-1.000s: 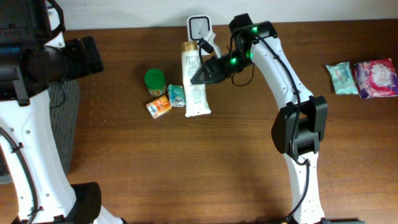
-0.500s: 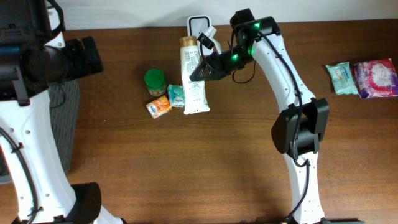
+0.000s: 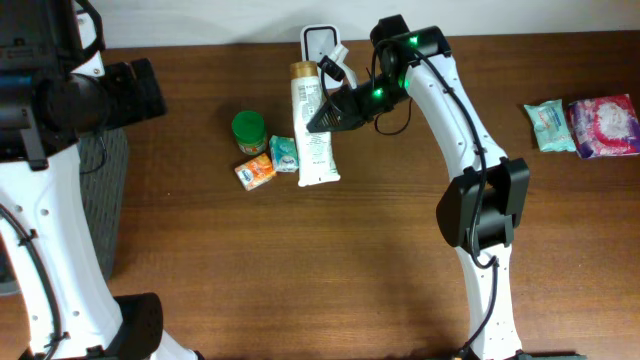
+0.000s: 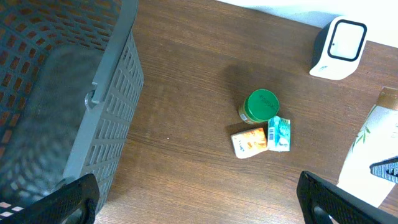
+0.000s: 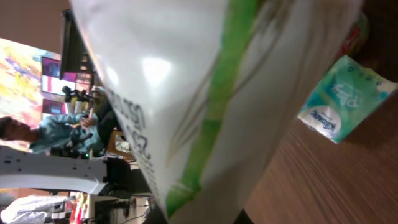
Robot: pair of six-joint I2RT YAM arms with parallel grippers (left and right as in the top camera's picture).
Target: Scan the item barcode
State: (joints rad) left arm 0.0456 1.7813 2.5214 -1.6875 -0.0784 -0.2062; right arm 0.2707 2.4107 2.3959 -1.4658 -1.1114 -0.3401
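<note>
One white tube [image 3: 318, 160] in right end effector [image 3: 313, 122]

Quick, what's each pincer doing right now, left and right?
Left pincer: open wide, holding nothing.
Right pincer: closed on the white tube.

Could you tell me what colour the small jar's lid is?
Green; the jar lid shows best in the left wrist view.
</note>
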